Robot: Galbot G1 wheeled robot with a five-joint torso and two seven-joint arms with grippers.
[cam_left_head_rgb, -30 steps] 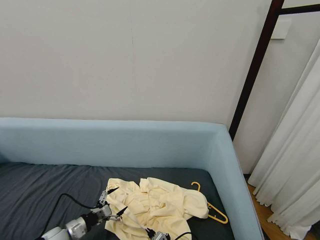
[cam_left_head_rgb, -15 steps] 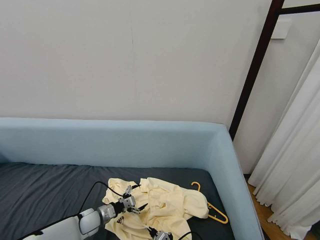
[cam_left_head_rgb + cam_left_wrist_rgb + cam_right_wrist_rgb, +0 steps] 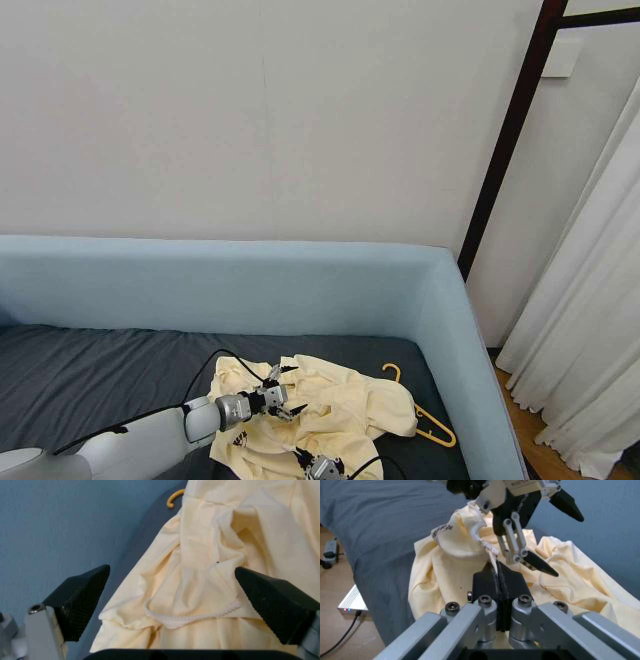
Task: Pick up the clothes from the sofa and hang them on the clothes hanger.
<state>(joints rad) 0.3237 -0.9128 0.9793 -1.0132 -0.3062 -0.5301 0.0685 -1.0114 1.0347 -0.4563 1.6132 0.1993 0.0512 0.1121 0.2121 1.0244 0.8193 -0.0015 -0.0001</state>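
A crumpled pale yellow garment [image 3: 335,412] lies on the sofa's dark grey seat [image 3: 90,375], near the right armrest. My left gripper [image 3: 283,391] hovers open just over the garment's upper middle; in the left wrist view its fingers [image 3: 80,600] straddle a fold with a white trim [image 3: 190,618]. My right gripper [image 3: 322,468] sits at the garment's near edge. In the right wrist view its fingers [image 3: 497,581] are shut on a thin strip of the garment [image 3: 465,573], with the open left gripper [image 3: 563,542] above. An orange hanger [image 3: 432,427] pokes out from under the cloth.
The light blue sofa back [image 3: 250,290] and right armrest [image 3: 470,370] wall in the seat. A dark clothes rack post [image 3: 505,140] rises behind the armrest, with white curtains [image 3: 590,330] to its right. A small box with lights [image 3: 352,602] lies on the floor.
My left arm has swung right, from the garment's left edge to over its middle, staying open. The right gripper has kept its place at the near edge.
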